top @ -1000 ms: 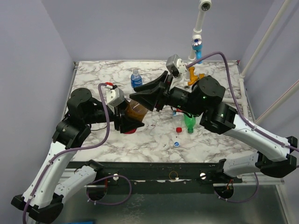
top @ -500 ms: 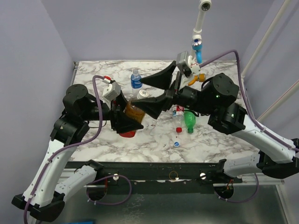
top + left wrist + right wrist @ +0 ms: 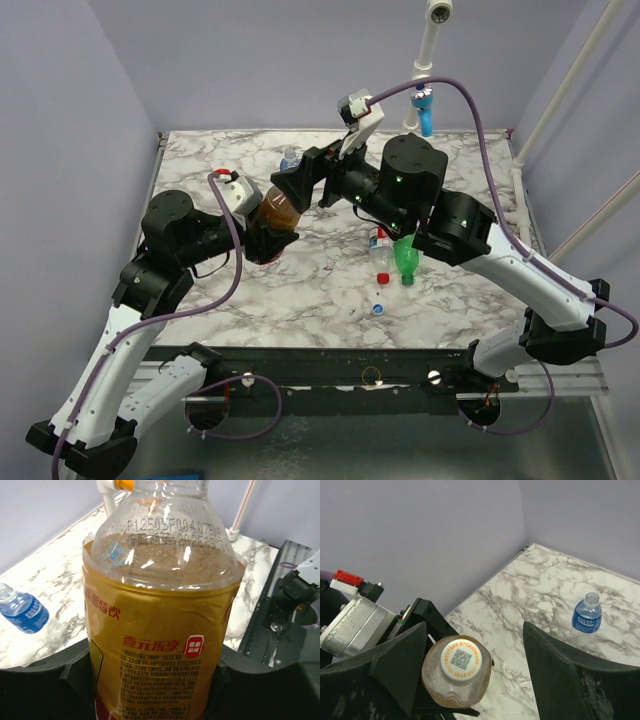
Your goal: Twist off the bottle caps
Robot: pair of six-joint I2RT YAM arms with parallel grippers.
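Observation:
My left gripper (image 3: pixel 155 667) is shut on the amber bottle (image 3: pixel 157 595), its fingers (image 3: pixel 45 680) pressing the red-gold label from both sides. The bottle (image 3: pixel 272 210) is held tilted above the table's left middle. Its white cap (image 3: pixel 461 660), printed with a code, sits on the neck. My right gripper (image 3: pixel 475 626) is open, with one finger (image 3: pixel 395 665) on each side of the cap and not touching it. A bluish-white cap (image 3: pixel 378 308) lies loose on the marble.
A blue-label bottle (image 3: pixel 586 614) stands at the back of the table (image 3: pixel 330 290). The red-white label bottle (image 3: pixel 379 240) and green bottle (image 3: pixel 405 262) lie under my right arm. A white pipe with a blue fitting (image 3: pixel 425 100) hangs at the back right.
My right gripper has opened off the cap, drawn away, then swung left and back so its fingers straddle the cap. The left arm has shifted the amber bottle slightly toward the back.

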